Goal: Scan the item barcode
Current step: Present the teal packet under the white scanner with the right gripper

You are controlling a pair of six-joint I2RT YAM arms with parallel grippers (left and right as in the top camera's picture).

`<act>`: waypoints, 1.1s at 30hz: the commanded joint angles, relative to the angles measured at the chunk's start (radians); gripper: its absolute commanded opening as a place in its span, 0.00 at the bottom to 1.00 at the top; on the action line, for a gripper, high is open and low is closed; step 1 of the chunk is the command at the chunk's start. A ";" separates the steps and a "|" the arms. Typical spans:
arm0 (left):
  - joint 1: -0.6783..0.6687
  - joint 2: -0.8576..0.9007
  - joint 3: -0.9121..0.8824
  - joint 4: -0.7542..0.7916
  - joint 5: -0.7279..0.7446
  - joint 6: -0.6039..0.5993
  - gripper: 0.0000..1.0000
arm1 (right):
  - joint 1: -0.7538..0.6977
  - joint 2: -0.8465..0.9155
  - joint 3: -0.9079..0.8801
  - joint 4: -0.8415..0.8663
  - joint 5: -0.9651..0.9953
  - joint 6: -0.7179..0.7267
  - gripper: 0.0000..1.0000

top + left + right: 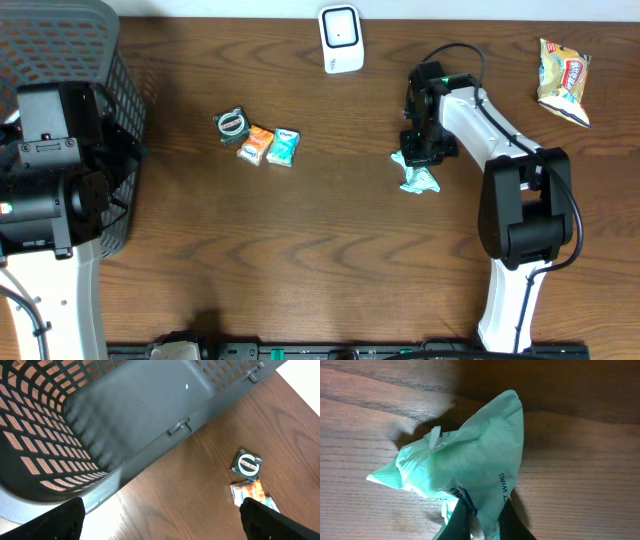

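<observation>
On my overhead feed I see a dark, wood-grain tabletop (320, 270) filling nearly the whole frame. A pale strip (220, 8) runs along the top edge; I cannot tell whether wall or floor.

Both arms are built from smooth white links joined by black, boxy joint housings. On the right arm (500, 140) a thin black cable (455, 50) is looped over the wrist end, and a small green light (441, 79) is lit on the black housing there; its base is formed by a white column (505, 300). The left arm (45, 190) is made up of two bulky black blocks above a white link, with a second black lead (25, 315) run beside it. The left gripper (162, 512) is seen as two matt black, rounded fingers (62, 520); the right gripper (484, 510) is shown with two dark, tapering ones.
</observation>
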 commanded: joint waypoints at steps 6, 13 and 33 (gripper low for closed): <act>0.005 0.001 -0.005 -0.003 -0.010 -0.016 0.98 | 0.013 0.024 0.173 0.019 -0.134 0.151 0.01; 0.005 0.001 -0.005 -0.003 -0.010 -0.016 0.98 | 0.071 0.024 0.340 0.239 -0.170 0.319 0.02; 0.005 0.001 -0.005 -0.003 -0.010 -0.016 0.98 | 0.111 0.120 0.424 0.933 -0.034 0.514 0.01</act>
